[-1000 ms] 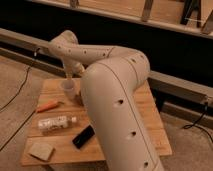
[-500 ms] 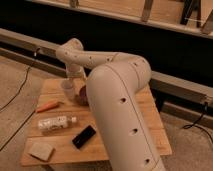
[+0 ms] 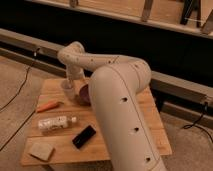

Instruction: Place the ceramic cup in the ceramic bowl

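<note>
Where the arm bends down over the far left of the table [image 3: 148, 116], the gripper [image 3: 69, 81] hangs at the cup [image 3: 65, 88], its fingers spread wide and unclenched; contact with the cup cannot be told. That cup stands upright on the table, just left of the bowl [image 3: 83, 95], not in it. A carrot [image 3: 48, 105] and bottle [image 3: 56, 123] lie nearer the front.

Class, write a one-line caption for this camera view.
Claw at the cup, bowl just beside it, on a wooden table.
</note>
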`<state>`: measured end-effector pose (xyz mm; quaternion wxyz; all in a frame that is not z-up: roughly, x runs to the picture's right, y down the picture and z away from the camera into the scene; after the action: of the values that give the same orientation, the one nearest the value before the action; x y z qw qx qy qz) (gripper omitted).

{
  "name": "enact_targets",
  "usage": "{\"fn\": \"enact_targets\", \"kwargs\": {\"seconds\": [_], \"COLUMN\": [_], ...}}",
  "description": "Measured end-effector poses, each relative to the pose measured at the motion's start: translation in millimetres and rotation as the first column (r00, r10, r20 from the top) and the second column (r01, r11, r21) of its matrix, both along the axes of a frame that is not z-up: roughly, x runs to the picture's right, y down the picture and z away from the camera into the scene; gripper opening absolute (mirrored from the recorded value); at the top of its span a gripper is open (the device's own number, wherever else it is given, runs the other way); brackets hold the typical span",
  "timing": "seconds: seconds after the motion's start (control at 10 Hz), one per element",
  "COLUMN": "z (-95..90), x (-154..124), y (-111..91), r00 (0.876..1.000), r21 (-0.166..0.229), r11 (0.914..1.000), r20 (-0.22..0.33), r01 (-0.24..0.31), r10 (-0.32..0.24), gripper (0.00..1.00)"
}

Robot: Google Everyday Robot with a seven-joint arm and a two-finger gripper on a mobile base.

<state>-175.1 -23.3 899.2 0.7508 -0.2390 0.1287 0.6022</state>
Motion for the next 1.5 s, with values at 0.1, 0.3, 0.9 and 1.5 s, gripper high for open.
{"fn": "enact_targets", "kwargs": {"seconds": [0.1, 0.3, 0.9, 1.5], "z": [3.3, 9.3, 6.3, -75.6], "x": [-2, -17, -15, -7], "y": [1, 2, 6, -28], "r00": [1.0, 0.998, 0.996, 0.993], "r21": [0.0, 0.02, 0.008, -0.059], "r11": [1.0, 0.9986, 0.9967, 0.9982], "r20": [0.008, 0.049, 0.041, 0.113], "r01": [0.007, 0.049, 0.08, -0.007], "r10": [-0.007, -0.05, -0.081, 0.014], "gripper": [0.64, 0.46, 0.0, 0.0]}}
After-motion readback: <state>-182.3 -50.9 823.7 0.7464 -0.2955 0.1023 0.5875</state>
